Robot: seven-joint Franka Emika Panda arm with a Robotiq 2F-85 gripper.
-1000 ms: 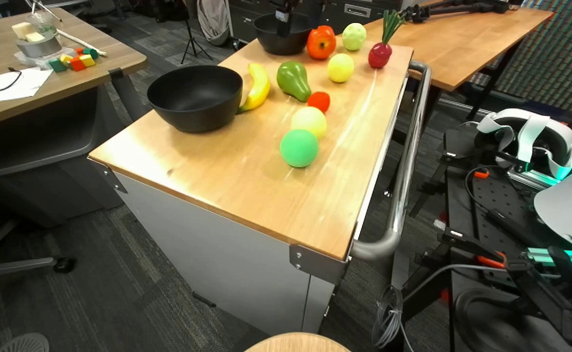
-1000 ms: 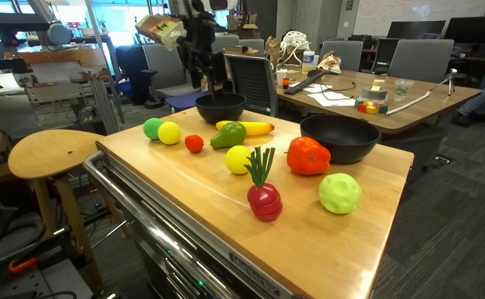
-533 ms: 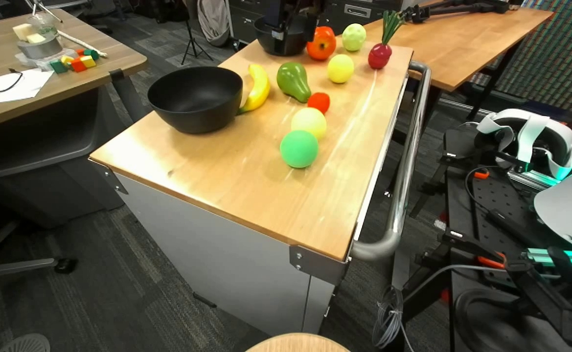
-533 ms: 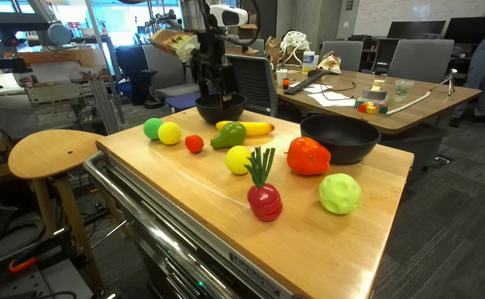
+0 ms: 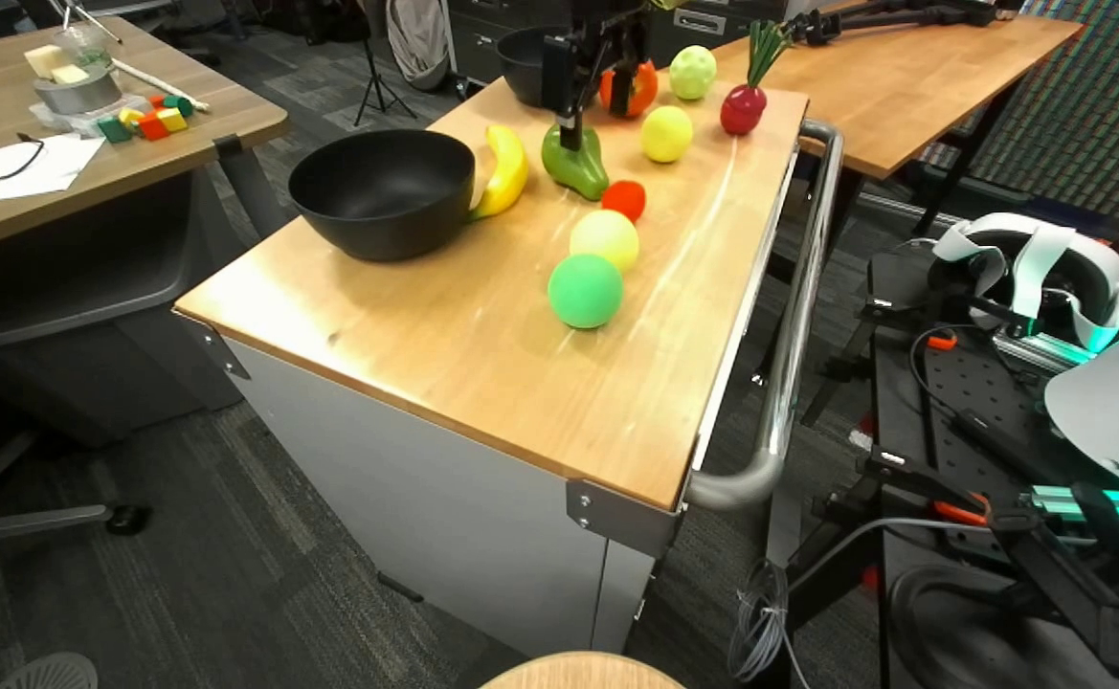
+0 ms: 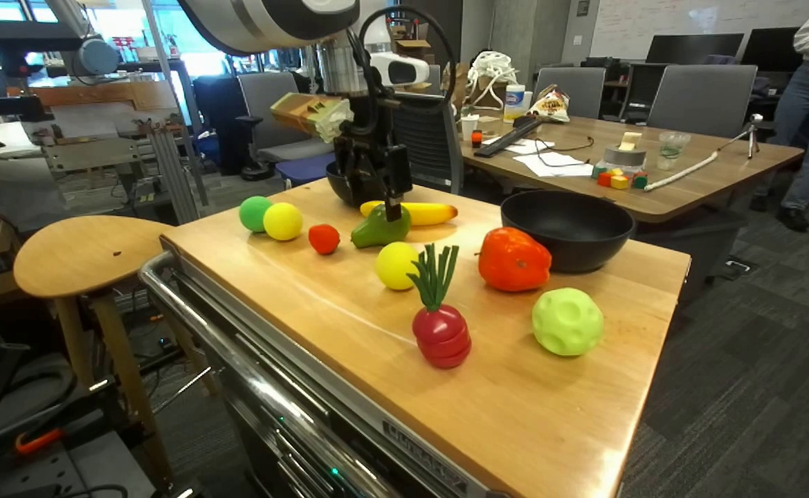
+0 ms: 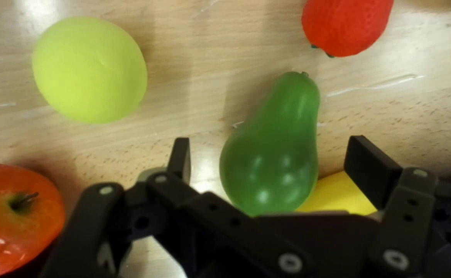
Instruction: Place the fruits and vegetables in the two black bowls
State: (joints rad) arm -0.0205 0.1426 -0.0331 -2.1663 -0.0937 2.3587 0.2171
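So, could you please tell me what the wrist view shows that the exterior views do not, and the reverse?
Only the wrist view shows space on both sides of the green pear, between the fingers of the open gripper.
Only the exterior views show the leafy red root, the dimpled ball and the green ball.
All show the green pear, the small red fruit, the orange-red fruit and at least part of the banana.

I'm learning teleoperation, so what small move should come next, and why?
Probably lower the gripper slightly: in the wrist view its open fingers stand either side of the green pear-shaped fruit, gaps showing, and in an exterior view a fingertip overlaps only the fruit's upper part.
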